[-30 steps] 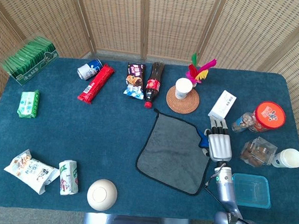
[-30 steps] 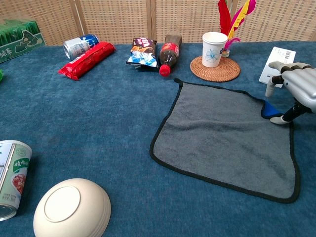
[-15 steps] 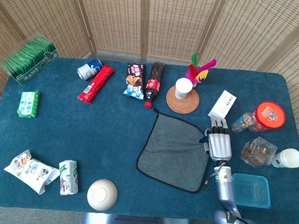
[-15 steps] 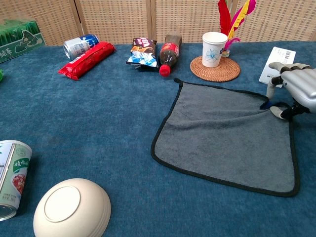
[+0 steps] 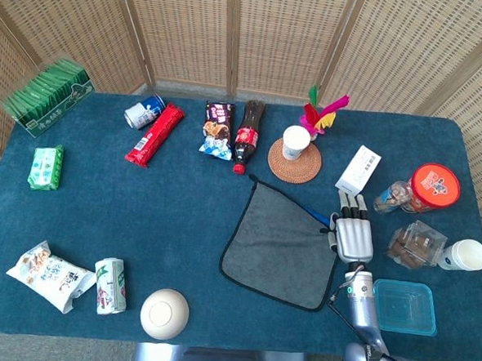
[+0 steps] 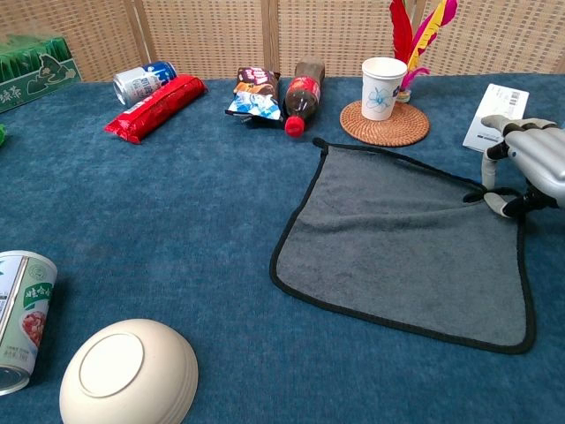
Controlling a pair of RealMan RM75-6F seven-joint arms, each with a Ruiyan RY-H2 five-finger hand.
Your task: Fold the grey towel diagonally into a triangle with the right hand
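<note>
The grey towel (image 5: 282, 248) (image 6: 406, 247) with a black hem lies mostly flat on the blue table (image 5: 141, 215), right of centre. My right hand (image 5: 353, 235) (image 6: 528, 168) is at the towel's far right corner. It pinches that corner between thumb and a finger and holds it slightly off the table, so a crease runs across the cloth. The other fingers are straight. Only a fingertip of my left hand shows, at the head view's left edge.
A white box (image 5: 359, 169) and a paper cup on a woven coaster (image 5: 294, 161) stand just behind the towel. A cola bottle (image 5: 247, 133) lies at its far left corner. Jars and a blue plastic box (image 5: 403, 306) sit to the right. A white bowl (image 6: 128, 371) sits front left.
The right hand has closed on the towel's far right corner and lifted it a little. The far edge has pulled taut and a crease has formed.
</note>
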